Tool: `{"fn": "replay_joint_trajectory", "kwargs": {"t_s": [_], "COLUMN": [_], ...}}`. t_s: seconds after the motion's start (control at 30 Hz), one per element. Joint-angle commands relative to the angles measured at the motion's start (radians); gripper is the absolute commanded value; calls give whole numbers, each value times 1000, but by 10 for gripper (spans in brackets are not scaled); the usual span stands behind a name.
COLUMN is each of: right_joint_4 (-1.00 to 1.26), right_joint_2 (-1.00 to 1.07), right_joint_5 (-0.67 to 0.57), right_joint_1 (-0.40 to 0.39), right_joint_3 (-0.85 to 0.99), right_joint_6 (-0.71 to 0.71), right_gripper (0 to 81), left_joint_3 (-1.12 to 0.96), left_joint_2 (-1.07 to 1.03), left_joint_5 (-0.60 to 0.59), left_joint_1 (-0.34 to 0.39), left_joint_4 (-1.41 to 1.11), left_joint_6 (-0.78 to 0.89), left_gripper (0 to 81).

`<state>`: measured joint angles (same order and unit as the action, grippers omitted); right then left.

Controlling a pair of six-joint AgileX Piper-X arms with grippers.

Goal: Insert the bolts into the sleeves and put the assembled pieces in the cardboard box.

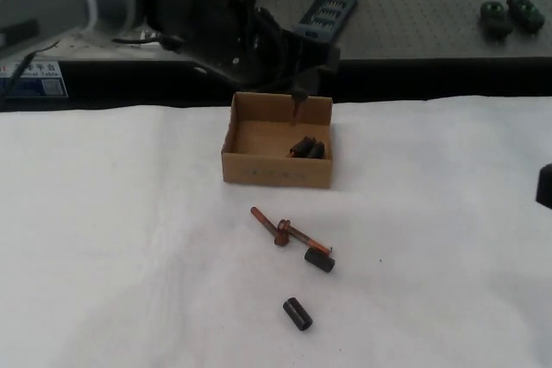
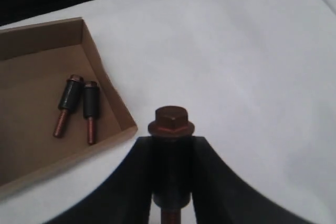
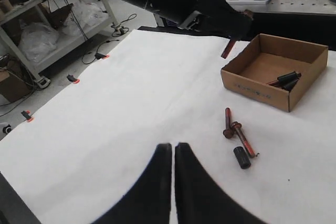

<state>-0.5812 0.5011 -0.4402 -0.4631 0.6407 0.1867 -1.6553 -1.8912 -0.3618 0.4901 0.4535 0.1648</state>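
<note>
My left gripper [image 2: 170, 142] is shut on an assembled piece [image 2: 170, 129], a copper bolt in a black sleeve with its hex head above the fingers. In the high view this piece [image 1: 297, 108] hangs over the far rim of the cardboard box [image 1: 259, 170]. Two assembled pieces [image 2: 77, 103] lie inside the box [image 2: 113, 106]. On the cloth in front of the box lie two bare bolts [image 1: 289, 230], a black sleeve [image 1: 319, 260] beside them and another sleeve [image 1: 297, 314] nearer. My right gripper [image 3: 173, 146] is shut on nothing, well above the cloth and away from the bolts [image 3: 234, 130].
White cloth [image 1: 112, 239] covers the bench. Behind it is a perforated metal table with a black ridged block [image 1: 328, 8] and two dark green parts [image 1: 511, 15]. A dark part of an arm [image 1: 545, 185] shows at the right edge.
</note>
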Motion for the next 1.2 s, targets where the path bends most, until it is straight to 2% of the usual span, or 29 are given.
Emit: {"fn": "replay_joint_trajectory", "kwargs": {"t_s": [0.0,0.37,0.5,0.63,0.87,1.17], "right_joint_4": [-12,-20,-30,-41,-43,-43], "right_joint_2": [-9,-29,-29,-29,-29,-29], "right_joint_5": [4,4,4,4,4,4], "right_joint_1": [7,7,7,7,7,7], "right_joint_3": [5,5,5,5,5,5], "right_joint_6": [-9,20,22,22,22,22], "right_gripper": [29,29,29,29,29,29], "left_joint_3": [-85,-292,-341,-358,-358,-358], "left_joint_2": [-50,-246,-310,-356,-410,-439], "left_joint_5": [17,25,73,132,154,156], "left_joint_1": [-7,-19,-26,-34,-37,-37], "left_joint_4": [37,101,125,129,90,-23], "left_joint_6": [-31,-39,-100,-142,-210,-210], "left_gripper": [6,6,6,6,6,6]}}
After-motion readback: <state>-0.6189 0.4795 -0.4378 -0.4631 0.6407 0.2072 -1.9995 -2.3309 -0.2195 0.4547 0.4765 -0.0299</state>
